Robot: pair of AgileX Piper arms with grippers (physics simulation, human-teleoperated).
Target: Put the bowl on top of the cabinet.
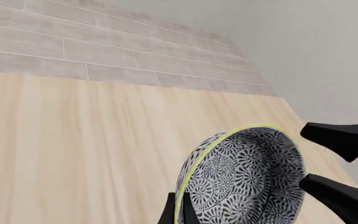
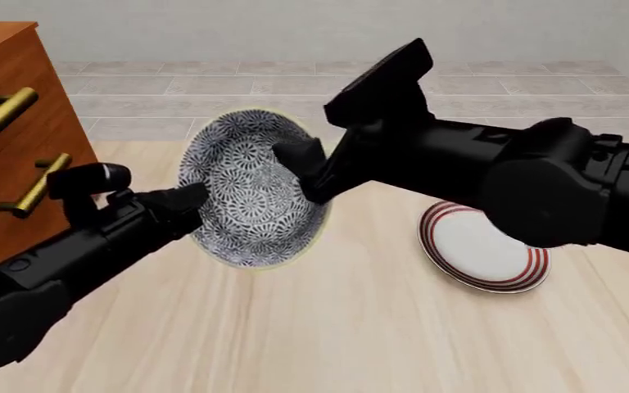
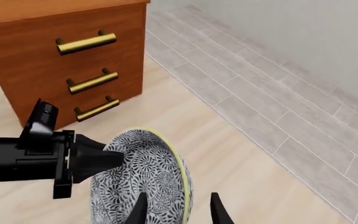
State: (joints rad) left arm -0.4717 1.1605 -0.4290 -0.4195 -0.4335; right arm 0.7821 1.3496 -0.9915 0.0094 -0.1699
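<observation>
Front view – bowl: the deep round bowl with the dense blue-and-white floral pattern (image 2: 251,190) is hanging tipped on edge above the pale wooden table (image 2: 326,327), its opening facing the camera, between the two arms.
Front view – grippers: the left gripper (image 2: 189,201) is touching the bowl's left rim; the right gripper (image 2: 301,168) is open around the opposite rim. Only the left appears to be gripping, so this is looking like a handover.
Front view – cabinet: the large reddish-brown wooden cabinet with brass bar handles (image 2: 9,155) is standing at far left, its top higher than the bowl.
Front view – plate: a flat white plate with red rings (image 2: 481,250) is lying under the right arm.
Left wrist view – grip: the bowl's yellowish rim (image 1: 195,172) is sitting between the narrowed left fingers (image 1: 182,212).
Right wrist view – grip: the right fingers (image 3: 141,210) are straddling the bowl's rim, spread open.
Step advice: one arm should be releasing only once the other is holding firmly; then lifting above the cabinet top and levelling the bowl before lowering.
</observation>
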